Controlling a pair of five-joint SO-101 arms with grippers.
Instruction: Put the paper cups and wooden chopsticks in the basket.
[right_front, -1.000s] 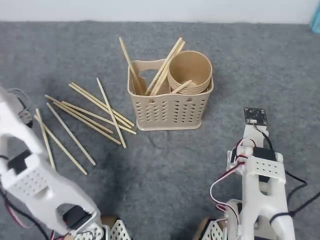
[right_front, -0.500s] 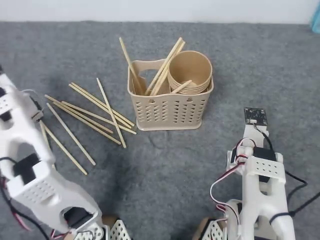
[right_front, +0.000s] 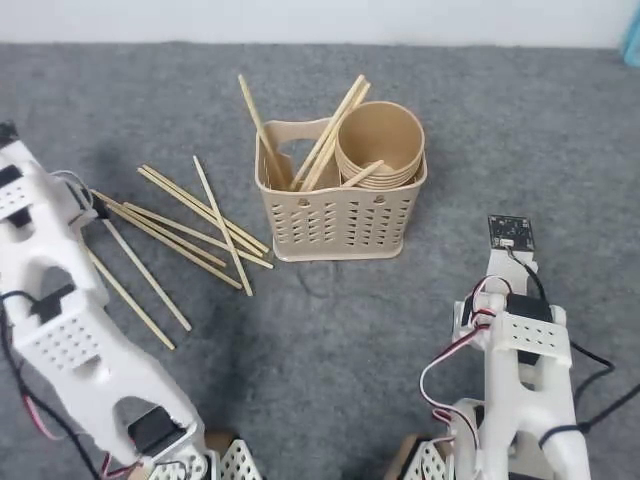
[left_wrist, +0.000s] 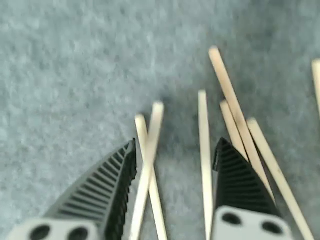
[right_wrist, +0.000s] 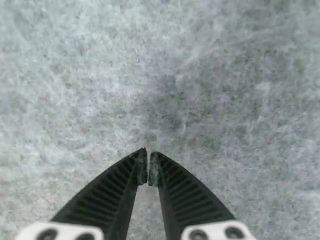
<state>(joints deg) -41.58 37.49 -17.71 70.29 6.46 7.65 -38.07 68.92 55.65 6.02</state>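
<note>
Left gripper: jaws spread wide with nothing held, low over the ends of the loose chopsticks. Two crossed sticks and one straight stick lie in the gap between the jaws, and others run behind one finger.
Left arm: white, at the left edge of the high view, with its far end over the left ends of the loose sticks.
Right gripper: jaws closed tip to tip on nothing, over bare grey carpet.
Right arm: white, at the lower right of the high view, apart from the basket.
Basket: beige plastic with slotted walls, upright near the middle of the carpet.
Paper cups: brown, nested in one stack, upright in the right side of the basket.
Chopsticks in basket: several, standing tilted in the left side, their tops above the rim. One short piece rests across the cup stack.
Loose chopsticks, high view: about ten lie fanned on the carpet left of the basket, the nearest ends just beside its lower left corner.
</note>
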